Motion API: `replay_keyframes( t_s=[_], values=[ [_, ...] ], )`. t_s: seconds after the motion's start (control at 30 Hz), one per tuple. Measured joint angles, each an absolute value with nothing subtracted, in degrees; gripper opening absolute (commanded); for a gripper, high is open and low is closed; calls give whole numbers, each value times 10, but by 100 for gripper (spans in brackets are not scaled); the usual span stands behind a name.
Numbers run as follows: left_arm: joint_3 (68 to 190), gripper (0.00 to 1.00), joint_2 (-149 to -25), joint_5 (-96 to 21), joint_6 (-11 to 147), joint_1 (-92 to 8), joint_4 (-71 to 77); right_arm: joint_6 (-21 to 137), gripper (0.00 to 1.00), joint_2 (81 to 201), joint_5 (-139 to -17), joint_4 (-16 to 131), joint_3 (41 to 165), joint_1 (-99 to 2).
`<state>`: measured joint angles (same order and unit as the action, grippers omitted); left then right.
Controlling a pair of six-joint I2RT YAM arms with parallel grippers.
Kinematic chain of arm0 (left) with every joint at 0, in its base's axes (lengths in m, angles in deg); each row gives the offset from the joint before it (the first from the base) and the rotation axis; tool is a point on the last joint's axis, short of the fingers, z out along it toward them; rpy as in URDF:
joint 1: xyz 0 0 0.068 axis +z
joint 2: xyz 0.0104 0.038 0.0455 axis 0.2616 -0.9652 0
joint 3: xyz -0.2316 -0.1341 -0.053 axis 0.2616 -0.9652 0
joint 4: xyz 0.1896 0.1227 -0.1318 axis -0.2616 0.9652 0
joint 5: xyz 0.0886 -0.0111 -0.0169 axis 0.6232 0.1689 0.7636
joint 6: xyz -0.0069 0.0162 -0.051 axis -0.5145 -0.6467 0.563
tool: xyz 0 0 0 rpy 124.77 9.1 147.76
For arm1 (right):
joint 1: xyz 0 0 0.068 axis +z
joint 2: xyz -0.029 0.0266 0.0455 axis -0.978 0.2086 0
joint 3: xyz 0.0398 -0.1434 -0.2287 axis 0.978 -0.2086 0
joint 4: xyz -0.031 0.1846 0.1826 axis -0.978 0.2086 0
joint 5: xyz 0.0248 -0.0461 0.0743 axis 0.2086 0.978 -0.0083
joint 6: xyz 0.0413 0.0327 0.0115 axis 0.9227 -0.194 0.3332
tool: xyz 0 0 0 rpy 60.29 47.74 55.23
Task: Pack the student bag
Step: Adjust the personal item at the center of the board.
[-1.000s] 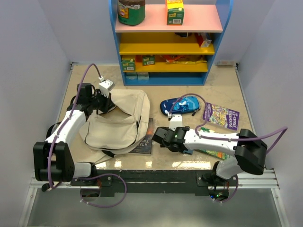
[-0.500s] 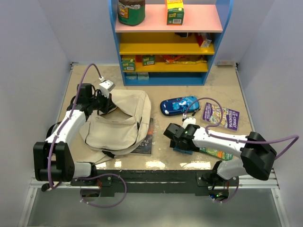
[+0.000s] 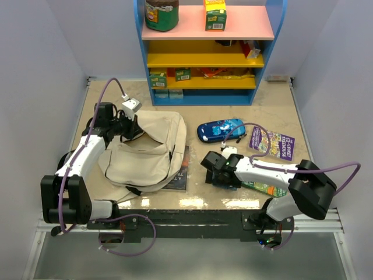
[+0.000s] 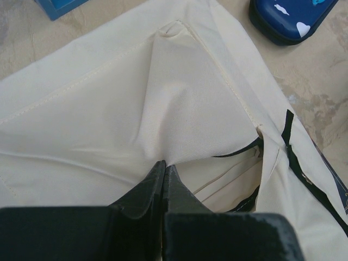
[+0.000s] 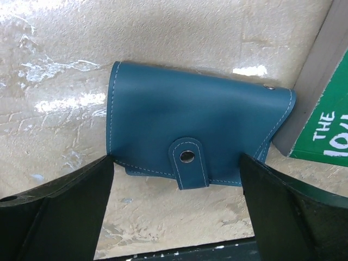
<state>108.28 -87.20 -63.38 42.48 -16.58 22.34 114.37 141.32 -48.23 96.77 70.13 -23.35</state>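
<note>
Pinching a fold of cream canvas, the left hand (image 4: 165,169) is clamped tight on the student bag (image 3: 145,153). The bag lies at 9 o'clock on the marbled surface (image 3: 233,111), its mouth slightly agape; its contents cannot be told. The right hand (image 3: 218,171) stands wide astride a teal snap pouch (image 5: 185,125). A blue pencil case (image 3: 221,129) lies at its 12 o'clock. At 12 o'clock of the surface, coloured shelves (image 3: 207,55) hold a jar (image 3: 161,14) and boxes (image 3: 215,17).

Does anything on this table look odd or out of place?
Only one thing: a dark flat book lies half under the beige canvas backpack, pinned beneath its edge, not inside it. Nothing looks spilled or damaged.
</note>
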Motion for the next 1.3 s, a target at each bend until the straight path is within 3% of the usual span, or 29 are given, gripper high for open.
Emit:
replay_keyframes(
  t_s=[0.37,0.6,0.97,1.3],
  values=[
    [1083,0,-871,-634,425,-166,223,1148,94,1475,-536,864,794,-237],
    [1083,0,-867,-633,424,-166,225,1143,98,1512,-515,855,875,-250],
    [1083,0,-865,-633,424,-166,225,957,99,1450,-449,834,843,-260],
    [1083,0,-865,-633,425,-166,229,824,99,1451,-557,718,738,-331]
  ],
)
